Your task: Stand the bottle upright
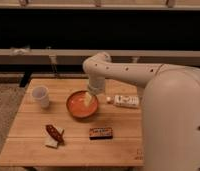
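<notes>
With the gripper [90, 94] hanging over the orange bowl [77, 109] — open or closed impossible to tell — shift across to the bottle [126, 101] lying on its side just beside that bowl, grasp near the pale cap [109, 99], tip up in 1 slow arc.

Whitish labelled bottle [125, 101] on its side, cap toward nearby tool [89, 96]

**One cam, high on the robot's side**

Just a single view, fairly close, looking down and across the whole worktop [118, 145] toward a dark back wall [93, 30]. The arm [133, 74] crowds the right side, and the gripper [88, 98] sits over the orange bowl [77, 112].
</notes>
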Action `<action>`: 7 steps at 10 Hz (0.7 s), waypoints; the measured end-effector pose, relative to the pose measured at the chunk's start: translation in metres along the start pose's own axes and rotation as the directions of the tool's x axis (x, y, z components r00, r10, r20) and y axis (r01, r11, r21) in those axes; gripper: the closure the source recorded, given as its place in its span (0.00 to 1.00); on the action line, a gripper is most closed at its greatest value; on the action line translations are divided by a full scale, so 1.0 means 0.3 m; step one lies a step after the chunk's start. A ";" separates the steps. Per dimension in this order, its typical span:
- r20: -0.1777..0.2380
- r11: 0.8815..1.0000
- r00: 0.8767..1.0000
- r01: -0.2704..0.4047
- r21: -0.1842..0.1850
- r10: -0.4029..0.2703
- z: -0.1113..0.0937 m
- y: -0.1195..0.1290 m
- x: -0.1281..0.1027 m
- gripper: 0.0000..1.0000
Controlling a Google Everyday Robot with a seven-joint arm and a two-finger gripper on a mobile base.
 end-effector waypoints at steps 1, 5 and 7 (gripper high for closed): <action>-0.013 0.999 0.999 0.041 0.004 -0.041 0.018 -0.049 0.005 0.20; -0.092 0.992 0.989 0.121 0.039 -0.117 0.085 -0.156 0.017 0.20; -0.176 0.985 0.974 0.159 0.061 -0.146 0.121 -0.195 0.026 0.20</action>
